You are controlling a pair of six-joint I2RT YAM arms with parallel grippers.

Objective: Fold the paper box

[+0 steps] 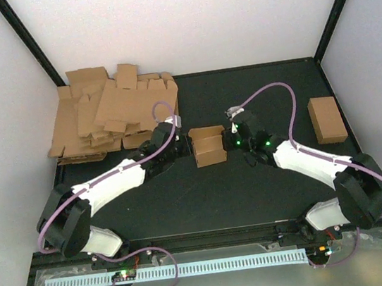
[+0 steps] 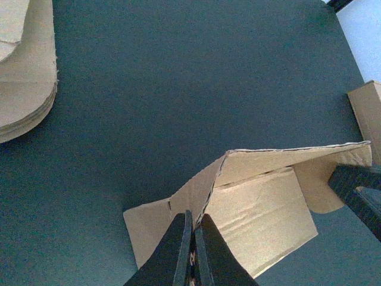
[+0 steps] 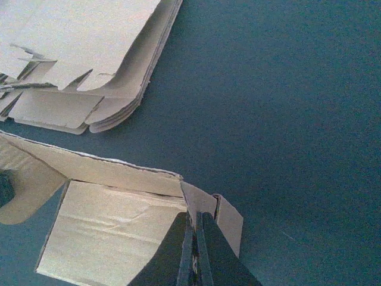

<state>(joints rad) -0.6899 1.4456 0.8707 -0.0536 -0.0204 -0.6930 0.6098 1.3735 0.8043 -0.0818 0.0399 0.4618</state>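
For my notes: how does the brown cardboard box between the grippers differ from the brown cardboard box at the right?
The brown cardboard paper box is open, flaps loose; the closed brown cardboard brick shows none. The left gripper and right gripper pinch the paper box; the brick lies alone. Both are brown cardboard.

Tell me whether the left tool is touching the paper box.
Touching. The left wrist view shows the left tool shut on a wall of the paper box, its edge running between the fingers.
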